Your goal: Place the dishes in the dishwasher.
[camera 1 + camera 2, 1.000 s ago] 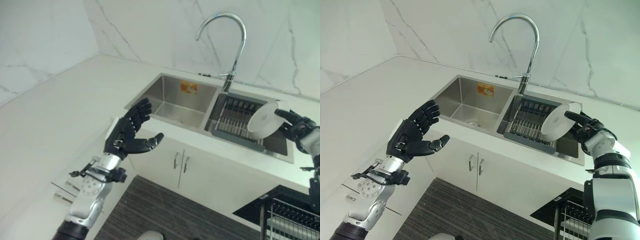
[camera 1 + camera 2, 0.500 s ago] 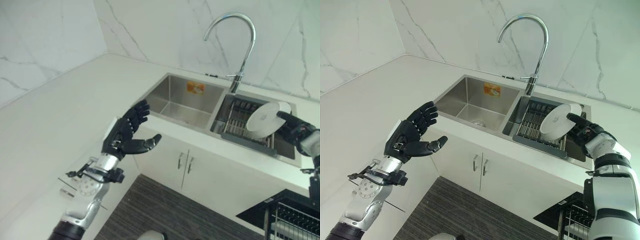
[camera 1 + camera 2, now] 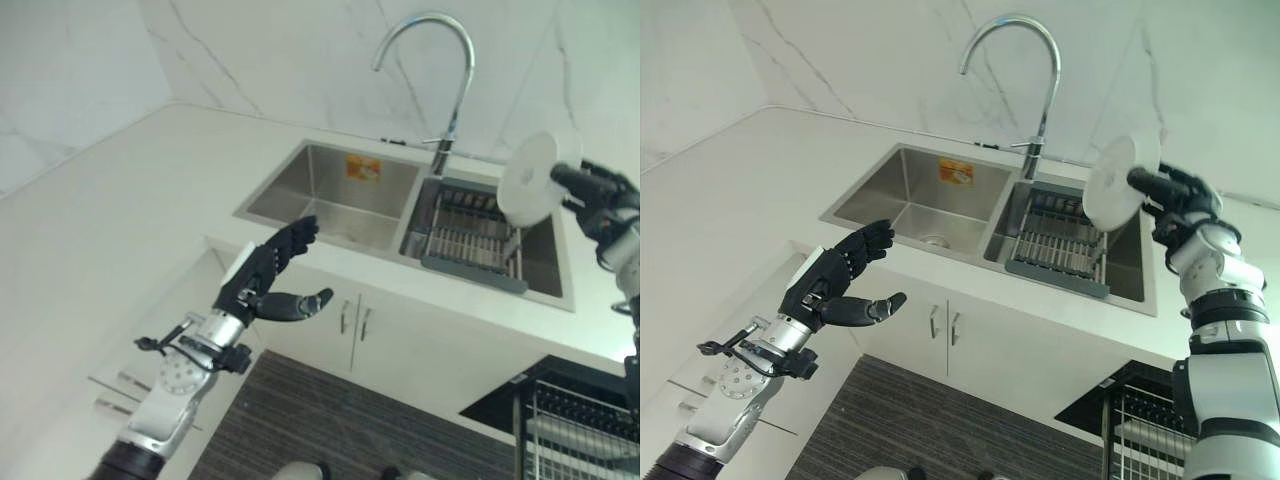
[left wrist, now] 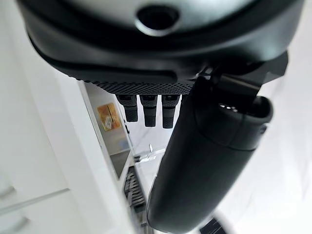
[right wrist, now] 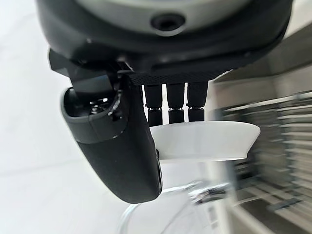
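Right hand [image 3: 1180, 200] pinches white plate [image 3: 1118, 182] by rim, thumb vs fingers, edge-on above drying rack [image 3: 1060, 240] for carry to dishwasher. Left hand [image 3: 835, 285] idle, fingers spread, w/o load.

White marble walls [image 3: 280, 40], white countertop [image 3: 110, 200], dark striped floor [image 3: 330, 430]

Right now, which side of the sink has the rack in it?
The sink's right basin, under the faucet, holds the dark dish rack. The left basin has only a drain and an orange sticker on its back wall.
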